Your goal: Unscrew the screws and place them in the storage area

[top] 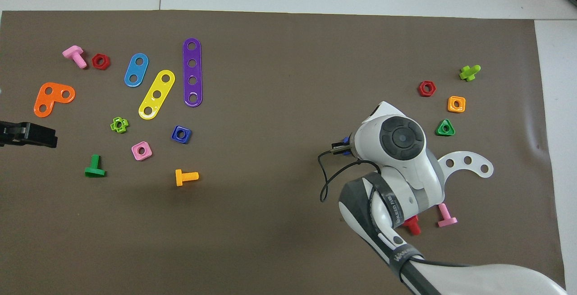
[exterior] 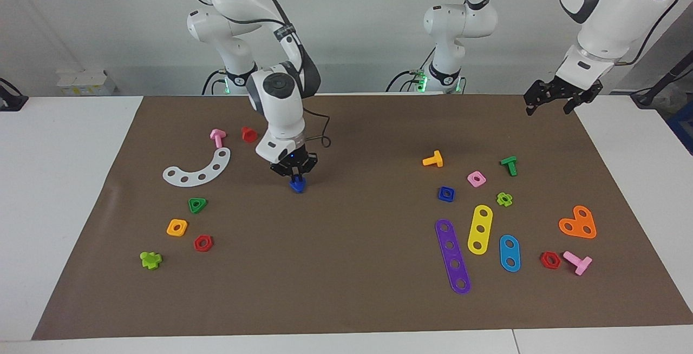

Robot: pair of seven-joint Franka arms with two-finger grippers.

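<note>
Fingers of the right gripper (exterior: 295, 174) pinch the small blue plastic bolt with a triangular head (exterior: 297, 185), which hangs at their tips just above the brown paper mat (exterior: 357, 267), roughly midway along the table toward the right arm's end. From overhead the arm's wrist covers the bolt almost wholly; only a sliver of blue shows beside the wrist (top: 345, 141). A dark band on the right arm's forearm carries white lettering, too small to read.

Near the gripper, toward the right arm's end, lie a white curved plastic strip with holes (exterior: 199, 169), a pink T-shaped bolt (exterior: 217, 137) and a red bolt (exterior: 248, 134). Farther from the robots sit a green triangular nut (exterior: 197, 204), an orange square nut (exterior: 177, 227), a red hexagonal nut (exterior: 203, 243) and a lime cross-shaped piece (exterior: 151, 260).

Toward the left arm's end are an orange T-shaped bolt (exterior: 433, 159), a blue square nut with a round hole (exterior: 446, 194), a pink square nut (exterior: 476, 178), a green T-shaped bolt (exterior: 509, 165), a purple four-hole strip (exterior: 452, 255), a yellow three-hole strip (exterior: 480, 229), a blue two-hole strip (exterior: 509, 253) and an orange heart-shaped plate (exterior: 578, 223).

The left gripper (exterior: 559, 98) waits raised over the mat's corner at its own end; its fingers are spread wide.
</note>
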